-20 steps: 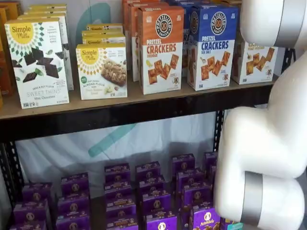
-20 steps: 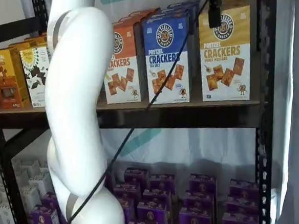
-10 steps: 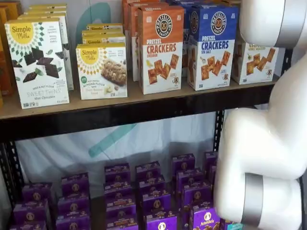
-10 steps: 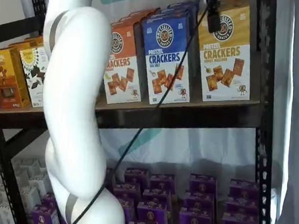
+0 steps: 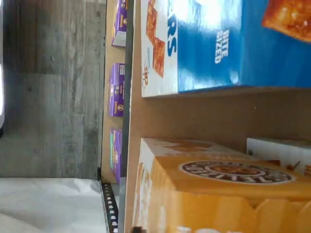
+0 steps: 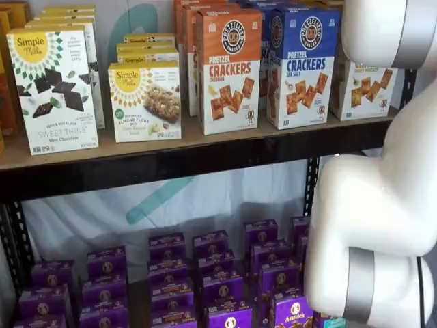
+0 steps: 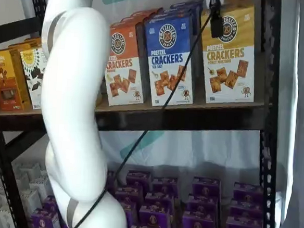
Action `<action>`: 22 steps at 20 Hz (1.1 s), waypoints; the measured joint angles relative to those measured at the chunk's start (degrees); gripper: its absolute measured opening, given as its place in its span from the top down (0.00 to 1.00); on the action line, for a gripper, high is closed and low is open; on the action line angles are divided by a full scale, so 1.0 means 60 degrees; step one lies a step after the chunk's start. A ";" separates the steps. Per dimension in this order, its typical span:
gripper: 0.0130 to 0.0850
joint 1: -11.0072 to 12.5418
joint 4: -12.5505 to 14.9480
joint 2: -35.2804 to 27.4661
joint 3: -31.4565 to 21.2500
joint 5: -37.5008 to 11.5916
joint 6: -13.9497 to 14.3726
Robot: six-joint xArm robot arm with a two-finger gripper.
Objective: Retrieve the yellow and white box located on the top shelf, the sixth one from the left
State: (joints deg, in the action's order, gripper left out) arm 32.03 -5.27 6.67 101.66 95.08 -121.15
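1 black finger (image 7: 216, 25) has dropped slightly before our yellow and white box (image 7: 230, 59); grip unreadable; free shelf beside it.

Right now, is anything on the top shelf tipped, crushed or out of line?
Nothing stands out. The yellow and white box, blue box and orange box stand upright along the top shelf, undamaged.

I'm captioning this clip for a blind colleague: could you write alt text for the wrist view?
A close look onto the yellow and white box, its round logo showing, standing on the brown top shelf beside a blue cracker box. Purple boxes sit on a lower level past the shelf edge, with grey wood floor beyond.
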 joint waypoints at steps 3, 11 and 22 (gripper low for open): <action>0.22 0.0026 -0.0008 -0.0027 0.0053 0.0020 -0.0026; 0.33 0.0115 -0.0049 -0.0026 0.0116 0.0074 -0.0101; 0.39 0.0407 -0.0121 0.0393 0.0074 0.0513 -0.0333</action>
State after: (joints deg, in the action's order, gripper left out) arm 34.47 -6.00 9.03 102.10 98.15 -123.15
